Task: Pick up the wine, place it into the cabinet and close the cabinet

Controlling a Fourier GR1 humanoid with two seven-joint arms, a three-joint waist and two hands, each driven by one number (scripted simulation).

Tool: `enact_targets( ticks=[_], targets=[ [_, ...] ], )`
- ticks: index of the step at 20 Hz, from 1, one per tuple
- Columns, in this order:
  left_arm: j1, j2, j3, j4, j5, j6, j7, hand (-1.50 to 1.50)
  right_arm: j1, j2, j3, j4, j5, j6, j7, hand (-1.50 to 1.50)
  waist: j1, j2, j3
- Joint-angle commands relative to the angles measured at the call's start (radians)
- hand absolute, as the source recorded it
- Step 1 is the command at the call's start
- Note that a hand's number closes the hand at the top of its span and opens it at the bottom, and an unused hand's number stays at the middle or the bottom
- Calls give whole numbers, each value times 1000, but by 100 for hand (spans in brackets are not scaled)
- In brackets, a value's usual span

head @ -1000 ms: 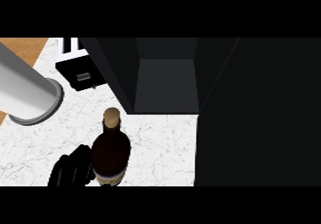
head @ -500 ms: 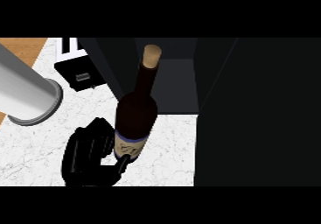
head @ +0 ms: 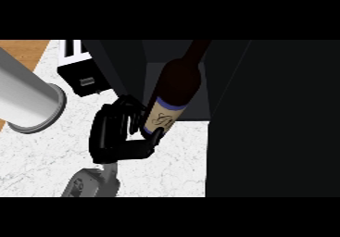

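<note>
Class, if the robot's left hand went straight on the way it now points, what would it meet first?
The left hand, curled round the wine bottle, points toward the open cabinet. It would probably meet the cabinet's left wall first, though depth is unclear.

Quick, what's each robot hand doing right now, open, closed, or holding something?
Left robot hand: closed around the wine bottle.
Right robot hand: not in view.
</note>
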Motion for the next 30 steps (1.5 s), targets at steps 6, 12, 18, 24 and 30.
enact_targets(
  ticks=[6,12,18,24,30],
  targets=[
    [-183,-7,-91,208,-43,144,-6,150,74,24,21,-41,24,24,-35,-150,-5,0,0],
    [-252,-7,-97,339,36,180,-76,150,16,47,56,46,86,12,-81,-150,-2,1,0],
    [-293,-7,-163,443,116,254,-140,150,-21,-14,-14,-18,-34,-7,42,-150,-4,0,0],
    [-260,-7,-180,569,220,217,-280,150,2,21,25,33,45,2,-38,-150,-5,1,0],
    [-260,-7,-185,656,311,168,-368,150,10,11,17,-67,-5,-25,43,-150,-7,1,-1]
  ],
)
